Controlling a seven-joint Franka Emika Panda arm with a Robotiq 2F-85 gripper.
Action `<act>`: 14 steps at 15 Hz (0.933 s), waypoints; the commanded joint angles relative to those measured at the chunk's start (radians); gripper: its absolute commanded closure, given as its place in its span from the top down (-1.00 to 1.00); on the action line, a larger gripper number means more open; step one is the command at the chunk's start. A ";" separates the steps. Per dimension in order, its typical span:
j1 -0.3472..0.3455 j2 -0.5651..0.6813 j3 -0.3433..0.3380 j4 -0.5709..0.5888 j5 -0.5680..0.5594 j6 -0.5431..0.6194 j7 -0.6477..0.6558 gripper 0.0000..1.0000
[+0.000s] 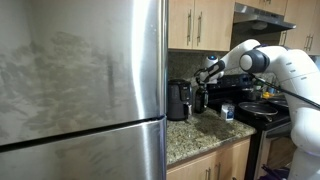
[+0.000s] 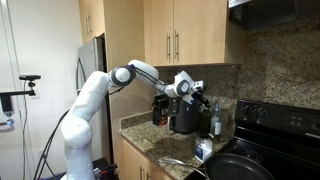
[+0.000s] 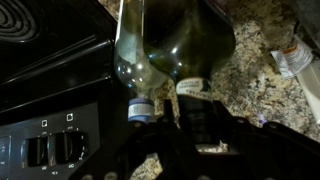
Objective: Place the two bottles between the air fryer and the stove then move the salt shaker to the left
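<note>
The robot's black two-fingered pincer [image 2: 197, 97] hangs at the end of the outstretched white arm [image 2: 110, 80], over the rear of the speckled granite countertop [image 2: 160, 150] and just above the tops of the two slim glass bottles [image 2: 216, 122], one dark green and one nearly clear. In the wrist view these fill the upper middle of the picture, upright and touching side by side. The blue-capped bottle [image 3: 140, 110] is on the stove's side and the dark-capped bottle [image 3: 190, 88] is next to it, its neck lying closest to the pincer [image 3: 190, 130] at the bottom edge. The jaws there are dark and blurred, so I cannot tell whether they clasp that neck or only stand beside it. In both exterior views the bottles stand between the black boxy air fryer [image 2: 183, 118] and the wide black stove [image 2: 275, 125] with its raised back panel. The small squat pale container [image 2: 203, 150] stands further forward on the counter by the stove's edge, apart from bottles and pincer. A dark frying pan [image 2: 240, 168] lies on the stove, and a large stainless-steel refrigerator [image 1: 80, 80] fills the foreground of an exterior view.
</note>
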 commanded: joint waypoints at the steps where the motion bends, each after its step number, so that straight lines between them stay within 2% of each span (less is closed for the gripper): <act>1: -0.046 -0.056 0.064 -0.059 0.064 -0.057 -0.055 0.35; 3: -0.063 -0.084 0.090 -0.079 0.098 -0.103 -0.085 0.67; 5: -0.062 -0.135 0.087 -0.114 0.091 -0.141 -0.098 0.98; 8: -0.054 -0.240 0.070 -0.185 0.045 -0.208 -0.106 1.00; 12: -0.087 -0.376 0.078 -0.273 0.008 -0.479 -0.137 1.00; 14: -0.117 -0.437 0.086 -0.325 0.042 -0.605 -0.179 1.00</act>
